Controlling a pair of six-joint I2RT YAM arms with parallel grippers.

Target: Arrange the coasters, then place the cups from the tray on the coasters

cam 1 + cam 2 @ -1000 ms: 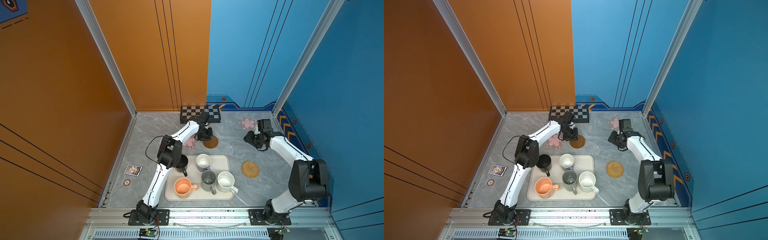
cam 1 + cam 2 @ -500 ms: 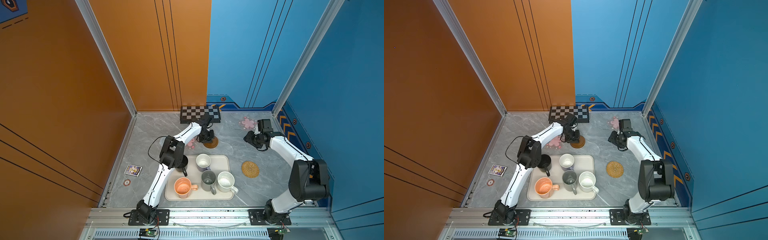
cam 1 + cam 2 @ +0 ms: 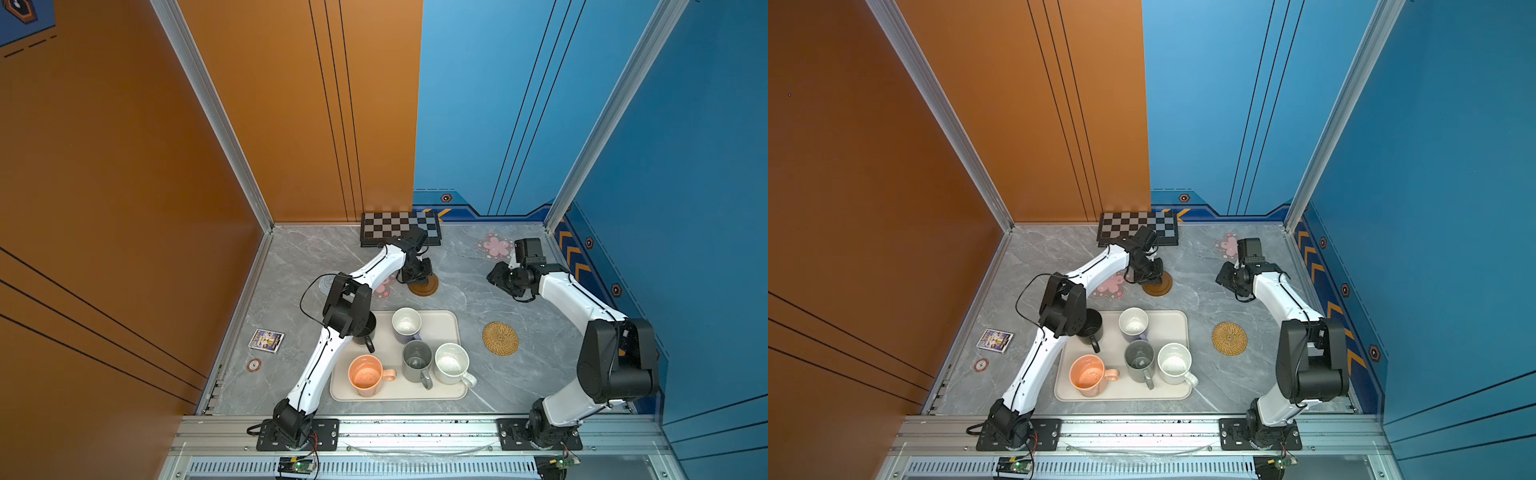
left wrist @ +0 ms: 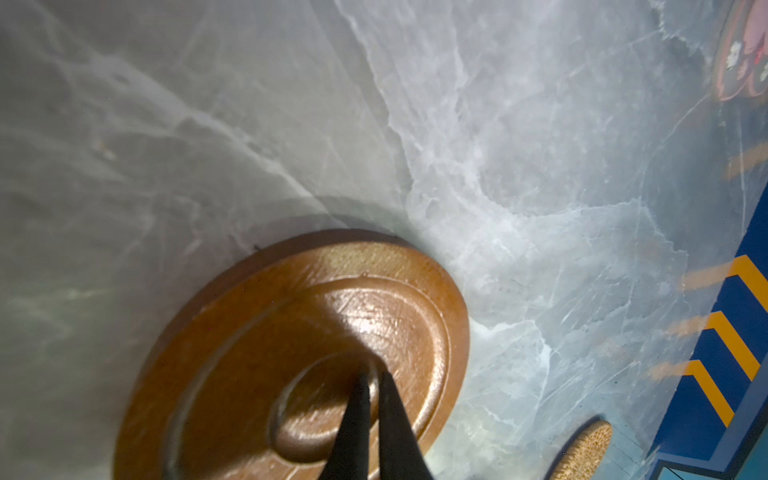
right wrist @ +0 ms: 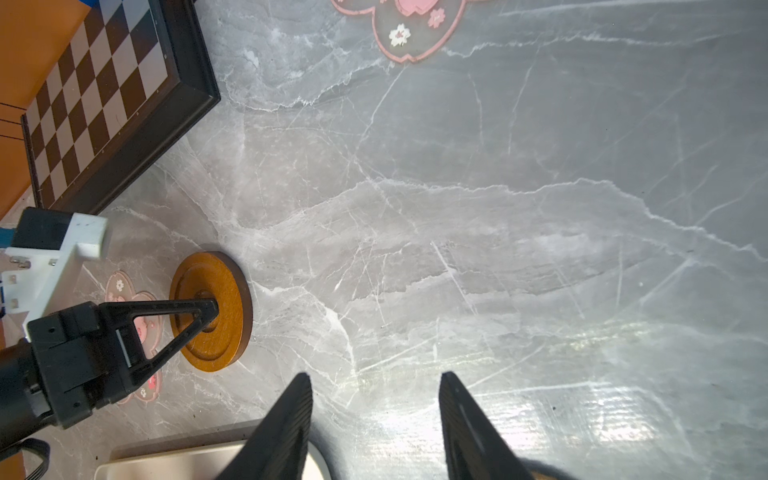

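My left gripper (image 4: 374,378) is shut, its tips resting in the centre dimple of the brown wooden coaster (image 3: 424,284) behind the tray (image 3: 444,324). Beside it a pink flower coaster (image 3: 1111,286) lies partly under the left arm, and a pale round coaster (image 3: 326,284) peeks out further left. Another pink flower coaster (image 3: 494,246) lies at the back right, the rattan coaster (image 3: 500,338) right of the tray. My right gripper (image 5: 374,378) hangs open and empty over bare table. The black (image 3: 368,328), lavender (image 3: 406,324), grey (image 3: 417,359), speckled white (image 3: 451,361) and orange (image 3: 365,376) cups stand on the tray.
A checkerboard (image 3: 399,228) lies against the back wall, just behind the left wrist. A small card (image 3: 266,340) and a round token (image 3: 254,365) lie near the left wall. Walls close in the table on three sides.
My left gripper has shifted slightly to the right and down onto the brown coaster's centre. The coaster has barely moved. The right arm has stayed still.
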